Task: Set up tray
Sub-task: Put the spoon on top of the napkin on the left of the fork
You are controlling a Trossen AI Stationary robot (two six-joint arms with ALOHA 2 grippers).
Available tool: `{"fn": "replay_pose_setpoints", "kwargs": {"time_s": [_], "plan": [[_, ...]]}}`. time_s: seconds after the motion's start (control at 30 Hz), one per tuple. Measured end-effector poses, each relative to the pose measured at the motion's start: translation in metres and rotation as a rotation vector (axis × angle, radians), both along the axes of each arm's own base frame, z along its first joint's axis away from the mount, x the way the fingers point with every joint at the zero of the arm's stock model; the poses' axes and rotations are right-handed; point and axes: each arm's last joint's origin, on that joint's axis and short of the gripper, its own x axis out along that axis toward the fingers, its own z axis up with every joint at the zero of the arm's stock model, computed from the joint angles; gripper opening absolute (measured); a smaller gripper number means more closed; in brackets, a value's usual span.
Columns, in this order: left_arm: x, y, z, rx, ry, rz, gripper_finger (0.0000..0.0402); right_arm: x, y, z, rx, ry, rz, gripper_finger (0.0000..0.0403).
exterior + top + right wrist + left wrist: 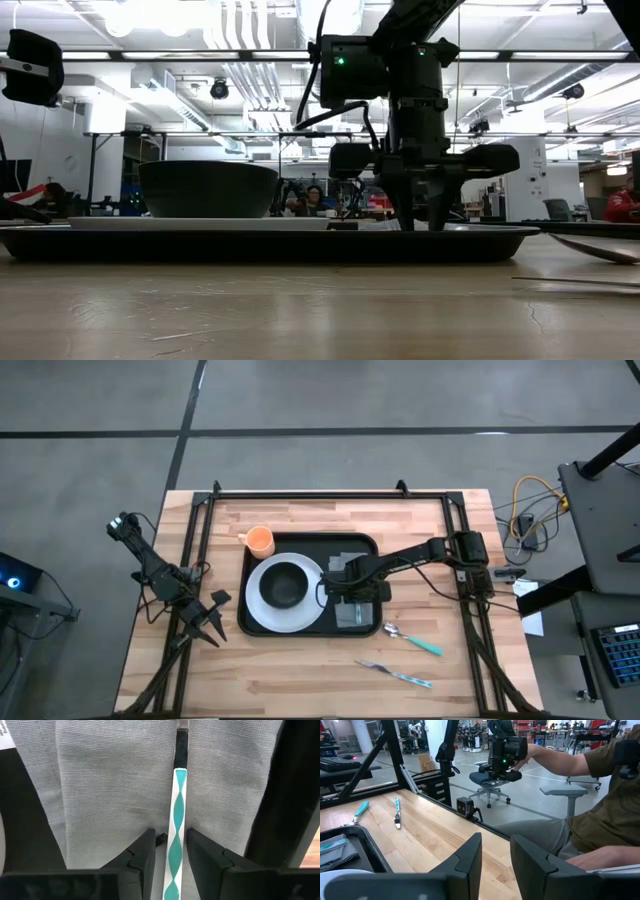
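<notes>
My right hand (352, 592) is down over the tray (365, 545), on its right half beside the plate (262, 616). Fingers (142, 855) straddle a teal-and-white utensil handle (175, 845) lying on the grey napkin (110, 790). There's a thin gap on each side of the handle, so it looks let go, not clamped. The napkin lies flat inside the tray.

The tray sits mid-table (300, 680), long side across. The white plate fills the tray's left half, with a black bowl (284, 584) on it. An orange cup (260, 541) is in the tray's upper-left corner. A teal-handled spoon (412, 639) lies off the tray's lower-right corner, and a fork (397, 673) a little beyond the spoon.

My left hand (212, 622) waits left of the tray, clear of it, fingers apart, holding nothing.
</notes>
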Motion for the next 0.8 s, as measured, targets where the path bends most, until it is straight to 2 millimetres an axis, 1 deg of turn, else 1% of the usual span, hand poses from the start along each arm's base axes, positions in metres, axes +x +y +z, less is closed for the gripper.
{"fn": "replay_pose_setpoints", "kwargs": {"time_s": [0.4,0.8], "plan": [[0.0000,0.0000,0.0000,0.000,0.000,0.000,0.0084,0.0009,-0.0001,0.0013,-0.004,-0.006,0.034,0.0107],[0.0000,0.0000,0.0000,0.000,0.000,-0.001,0.0084,0.0032,-0.0011,0.0090,-0.010,-0.016,0.058,0.0118]]}}
